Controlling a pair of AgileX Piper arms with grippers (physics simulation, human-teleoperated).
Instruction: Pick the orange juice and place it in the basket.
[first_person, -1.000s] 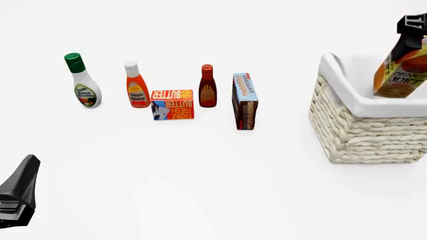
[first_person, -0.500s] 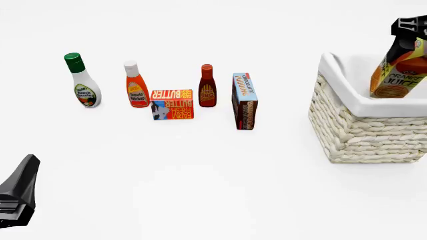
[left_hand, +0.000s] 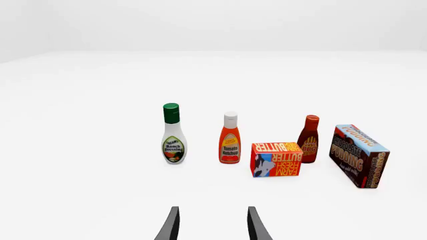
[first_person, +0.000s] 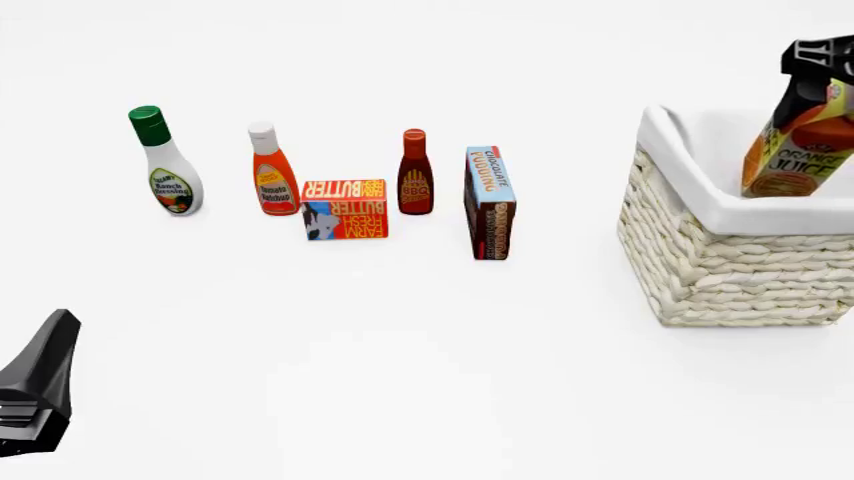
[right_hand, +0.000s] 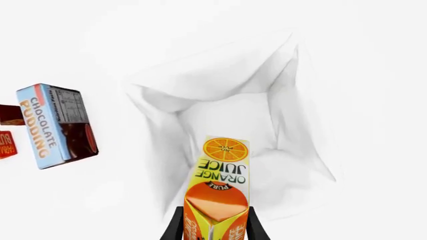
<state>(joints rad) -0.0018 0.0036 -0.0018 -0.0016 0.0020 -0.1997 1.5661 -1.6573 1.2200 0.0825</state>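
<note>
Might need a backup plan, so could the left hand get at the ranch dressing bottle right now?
Probably yes. The left hand is open and empty, facing the ranch dressing bottle, with only bare table between them.

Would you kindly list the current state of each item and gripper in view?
orange juice: gripped, tilted, over the basket
basket: upright, open
right gripper: shut on carton
left gripper: open, empty
ranch bottle: upright, capped
ketchup bottle: upright, capped

Three bottles (first_person: 274, 170), two boxes (first_person: 489, 203), one carton (first_person: 797, 150), one basket (first_person: 727, 260)
</note>
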